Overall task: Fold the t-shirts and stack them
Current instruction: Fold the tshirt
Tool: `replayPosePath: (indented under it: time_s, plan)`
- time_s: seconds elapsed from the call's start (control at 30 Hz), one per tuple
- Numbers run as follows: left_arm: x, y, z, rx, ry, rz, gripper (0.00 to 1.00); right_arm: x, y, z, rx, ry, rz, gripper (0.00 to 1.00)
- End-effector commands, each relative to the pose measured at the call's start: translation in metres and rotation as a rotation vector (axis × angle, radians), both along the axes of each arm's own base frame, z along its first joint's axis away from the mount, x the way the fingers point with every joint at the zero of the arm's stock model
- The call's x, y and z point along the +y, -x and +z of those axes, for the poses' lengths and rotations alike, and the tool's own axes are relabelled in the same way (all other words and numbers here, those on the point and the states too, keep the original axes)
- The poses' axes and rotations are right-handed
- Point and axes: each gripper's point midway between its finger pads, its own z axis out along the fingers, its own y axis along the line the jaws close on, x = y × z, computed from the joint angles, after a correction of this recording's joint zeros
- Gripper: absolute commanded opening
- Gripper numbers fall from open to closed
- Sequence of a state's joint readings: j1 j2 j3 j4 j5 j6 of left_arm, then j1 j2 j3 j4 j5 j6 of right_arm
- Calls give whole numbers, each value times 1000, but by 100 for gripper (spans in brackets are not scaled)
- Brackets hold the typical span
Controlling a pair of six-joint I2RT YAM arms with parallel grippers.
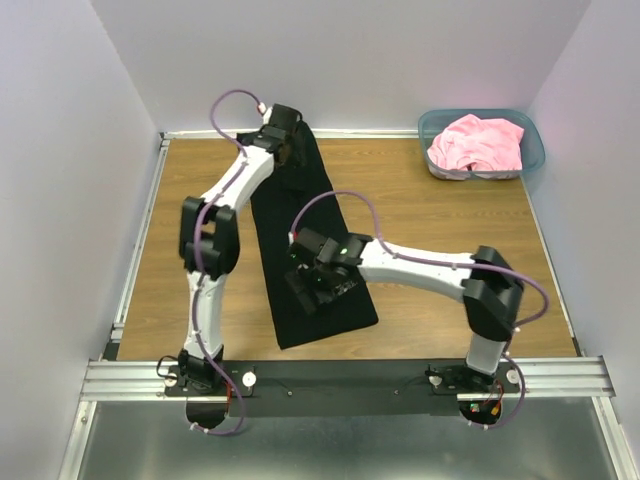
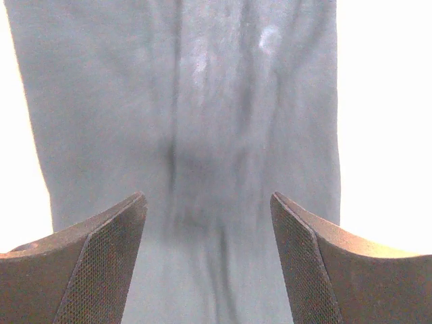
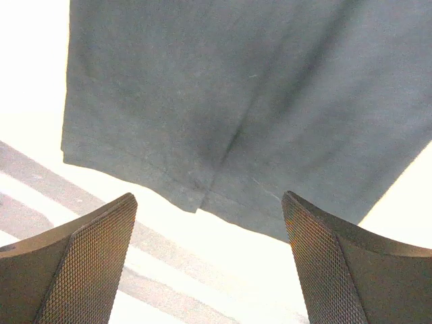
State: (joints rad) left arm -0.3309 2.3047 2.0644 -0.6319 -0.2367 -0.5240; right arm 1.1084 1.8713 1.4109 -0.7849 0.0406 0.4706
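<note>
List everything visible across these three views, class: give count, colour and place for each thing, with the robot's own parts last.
long black cloth t-shirt: one, black, lying as a narrow strip down the table's middle
crumpled light pink cloth t-shirt: one, pink, inside the bin
teal translucent plastic bin: one, teal, far right corner
wooden table: one, brown
silver metal rail: one, grey, near edge
left gripper: one, dark, open over the black t-shirt's far end
right gripper: one, dark, open over its near hem

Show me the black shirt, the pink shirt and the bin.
black shirt (image 1: 280, 215), top view, middle stretch of the cloth
pink shirt (image 1: 478, 145), top view, crumpled middle
bin (image 1: 534, 150), top view, right wall
</note>
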Motion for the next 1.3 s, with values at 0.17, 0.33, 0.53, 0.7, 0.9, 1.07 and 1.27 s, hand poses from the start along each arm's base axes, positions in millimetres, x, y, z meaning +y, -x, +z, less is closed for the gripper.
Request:
replayPosePath:
  time_s: [0.17,0.33,0.53,0.7,0.9,1.07,1.27]
  plan:
    - [38,142,92,-49,59,80,82,-87,-30,33,-109,5,-269,95]
    - [26,262,33,138,95,30,82,-142,-31,24,-101,26,-402,87]
    - [1,365,-7,302,229,7,79,-151,-22,12,-33,-36,-426,76]
    - [-13,412,-31,430,218,-20,79,-138,-14,0,55,-141,-429,67]
    - [-5,432,-50,468,229,38,75,-137,-10,-17,90,-126,-424,57]
    - [-3,434,-52,466,246,56,68,-135,-2,-34,143,-122,-409,50]
    - [0,438,-62,523,174,47,65,-134,-3,-45,149,-104,-403,47]
